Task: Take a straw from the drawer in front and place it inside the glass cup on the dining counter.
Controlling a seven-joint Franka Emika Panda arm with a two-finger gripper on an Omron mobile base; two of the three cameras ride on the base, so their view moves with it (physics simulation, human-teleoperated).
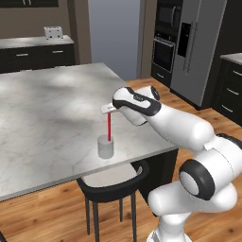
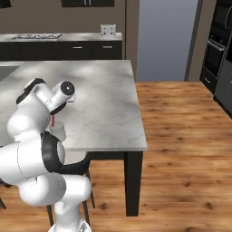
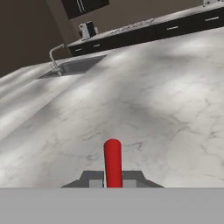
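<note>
Dark-cabinet kitchen with wood plank floor; stainless fridge [image 1: 196,47] and built-in oven [image 1: 164,47] at upper right of the left base view, a long pale worktop [image 2: 61,38] across the top of the right base view carrying a small white toaster [image 2: 108,30]. The dining counter [image 1: 52,104], a veined white-grey marble slab, takes up the left and centre of the left base view; in the hand view a sink with faucet [image 3: 65,65] sits in it at upper left. A black round stool [image 1: 111,186] stands under the counter's near edge, lower centre of the left base view. White arm reaches from lower right of that view up to centre. The gripper [image 1: 108,109] hangs over the counter near its front edge, jaws narrow and clamped on the top of the straw [image 1: 109,127], which stands upright. The straw's lower end sits inside the glass cup [image 1: 105,147], which stands on the counter just below the hand, centre-left of the frame. In the right base view the cup [image 2: 59,130] shows beside the arm at centre left, a short red stretch of straw [image 2: 53,120] above it. In the hand view the straw [image 3: 113,162] rises red at bottom centre between the finger tips [image 3: 94,183].
</note>
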